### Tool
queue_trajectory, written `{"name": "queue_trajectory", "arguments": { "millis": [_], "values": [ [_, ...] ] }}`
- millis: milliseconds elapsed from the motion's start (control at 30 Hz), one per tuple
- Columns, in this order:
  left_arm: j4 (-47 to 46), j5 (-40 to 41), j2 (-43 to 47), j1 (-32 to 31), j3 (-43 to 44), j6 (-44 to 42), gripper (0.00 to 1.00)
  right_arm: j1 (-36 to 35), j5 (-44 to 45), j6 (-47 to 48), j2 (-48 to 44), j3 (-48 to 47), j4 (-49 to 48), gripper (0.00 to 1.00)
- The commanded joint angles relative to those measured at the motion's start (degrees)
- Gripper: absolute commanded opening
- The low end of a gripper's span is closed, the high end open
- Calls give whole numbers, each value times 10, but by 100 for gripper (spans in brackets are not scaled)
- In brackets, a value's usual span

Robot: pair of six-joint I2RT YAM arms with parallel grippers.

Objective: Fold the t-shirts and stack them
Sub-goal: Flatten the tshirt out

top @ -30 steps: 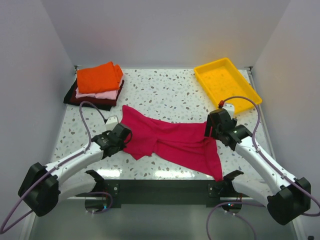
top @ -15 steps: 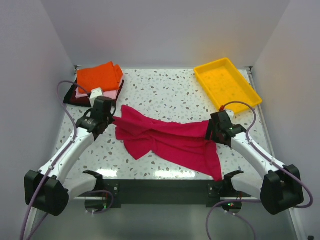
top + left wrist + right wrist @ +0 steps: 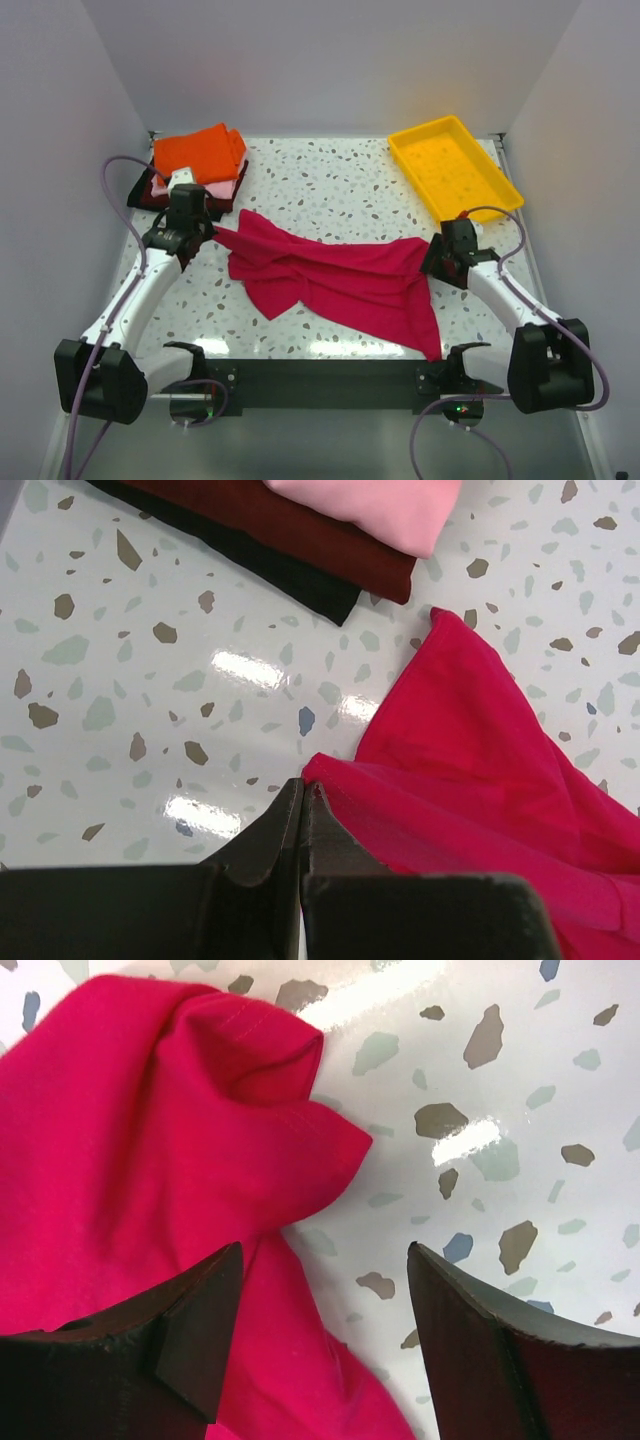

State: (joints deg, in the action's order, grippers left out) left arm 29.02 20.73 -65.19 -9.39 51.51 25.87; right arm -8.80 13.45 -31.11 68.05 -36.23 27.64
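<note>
Speckled table (image 3: pixel 340 190) carries crimson shirt (image 3: pixel 340 285), shirt stack (image 3: pixel 198 157), yellow tray (image 3: pixel 455 165)

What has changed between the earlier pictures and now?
The left end effector, shut on the crimson shirt, swung left and away toward the folded stack, pulling the cloth wider. The right end effector shifted slightly right and is open over the shirt. The stack and yellow tray stayed put.

The crimson t-shirt (image 3: pixel 340 285) is matt cloth, the speckled tabletop (image 3: pixel 330 190) glossy, the yellow tray (image 3: pixel 455 170) seemingly smooth plastic.

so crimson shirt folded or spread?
Unfolded: the crimson shirt lies rumpled across the table, left tool shut on one corner, right tool open at the other end.
</note>
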Motion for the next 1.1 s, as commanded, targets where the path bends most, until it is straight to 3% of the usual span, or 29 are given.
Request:
{"name": "queue_trajectory", "arguments": {
  "millis": [0,367,667,767,800,900,1000,1067],
  "values": [
    [-34,-17,-2,11,4,-20,0,26,-27,-7,11,3,-50,69],
    [-39,-29,-5,22,1,-28,0,103,-98,-18,65,13,-115,63],
    [-42,-46,-9,31,-1,-33,0,120,-91,-18,126,13,-144,53],
    [-44,-51,-10,33,-1,-34,0,121,-96,-15,137,11,-145,42],
    [-44,-53,-12,34,0,-34,0,121,-95,-16,137,11,-144,28],
    [-46,-58,-13,37,-1,-36,0,121,-88,-15,132,10,-141,11],
    [-46,-61,-15,42,0,-37,0,121,-84,-6,130,-3,-126,1],
    [-46,-63,-15,45,-1,-37,0,120,-84,-1,113,-16,-105,0]
  ]
}}
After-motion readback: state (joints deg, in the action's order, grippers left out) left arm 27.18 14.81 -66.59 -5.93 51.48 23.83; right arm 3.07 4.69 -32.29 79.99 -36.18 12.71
